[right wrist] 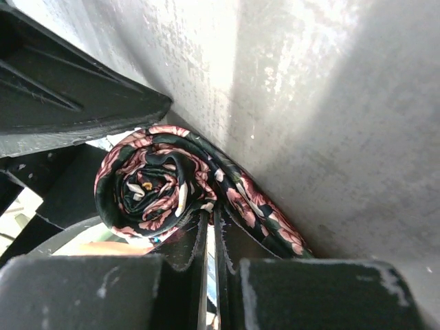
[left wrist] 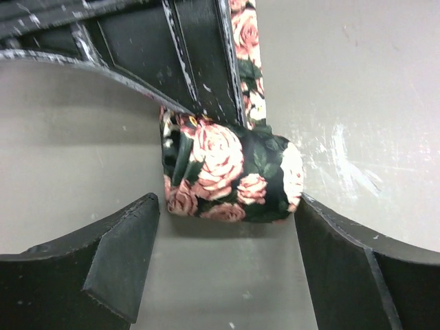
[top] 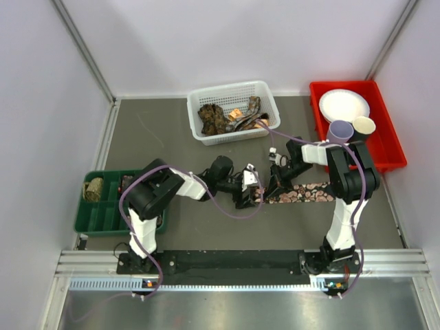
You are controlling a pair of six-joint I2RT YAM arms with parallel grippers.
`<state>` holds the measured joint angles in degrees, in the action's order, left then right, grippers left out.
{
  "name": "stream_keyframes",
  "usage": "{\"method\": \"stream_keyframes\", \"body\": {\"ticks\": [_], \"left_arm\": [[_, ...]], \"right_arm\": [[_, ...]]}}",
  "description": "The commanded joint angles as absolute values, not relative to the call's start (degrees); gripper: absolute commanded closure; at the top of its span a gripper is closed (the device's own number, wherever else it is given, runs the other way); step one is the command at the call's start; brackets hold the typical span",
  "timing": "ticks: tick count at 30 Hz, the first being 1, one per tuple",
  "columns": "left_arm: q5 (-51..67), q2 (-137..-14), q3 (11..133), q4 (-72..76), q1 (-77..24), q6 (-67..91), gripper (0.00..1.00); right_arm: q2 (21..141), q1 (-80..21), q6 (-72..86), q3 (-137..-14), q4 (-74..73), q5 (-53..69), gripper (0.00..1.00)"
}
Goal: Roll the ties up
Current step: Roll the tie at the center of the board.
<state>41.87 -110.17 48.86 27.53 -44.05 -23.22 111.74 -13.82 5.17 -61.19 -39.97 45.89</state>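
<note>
Left wrist: tie [left wrist: 227, 172] part-rolled, tail unrolled.
I had left gripper [left wrist: 225, 206] gaping around it, right gripper [right wrist: 210, 223] closed against it.

Tie coil [left wrist: 230, 172] fills gap inside left gripper [left wrist: 227, 207], jaws spread; right gripper [right wrist: 210, 220], closed against coil, blocks far side. Flat tie tail [top: 313, 192] crosses table [top: 275, 227] rightward. Open table near rail [top: 240, 260] and toward basket [top: 234, 137]; green tray [top: 110, 214] bounds left.
</note>
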Motion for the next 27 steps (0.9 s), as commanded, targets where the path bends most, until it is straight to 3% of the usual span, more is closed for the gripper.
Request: {"method": "stream_keyframes", "body": {"ticks": [1,8,19,22,23,27], "left_arm": [[48.67,-115.65,46.14,41.9,-43.94,-18.2,0.17],[47.3,-118.56,46.67,51.42,-46.23,-20.03,0.17],[34.9,-118.21,51.15,33.33,-50.97,-34.0,0.26],[33.66,-117.78,52.12,28.23,-51.15,-35.94,0.45],[33.4,-117.6,52.12,27.26,-51.15,-36.3,0.56],[31.65,-116.9,51.25,21.37,-51.06,-36.74,0.56]], "right_arm": [[114.43,-14.15,2.9,-60.64,-36.91,31.73,1.0],[116.37,-14.33,2.37,-63.1,-39.28,32.78,1.0],[116.72,-14.24,1.76,-63.11,-40.25,34.63,1.0],[116.98,-14.24,1.32,-63.37,-40.87,35.68,1.0],[116.81,-14.24,1.23,-63.54,-40.96,35.94,1.0],[116.11,-13.98,0.7,-63.63,-41.05,36.04,1.0]]}}
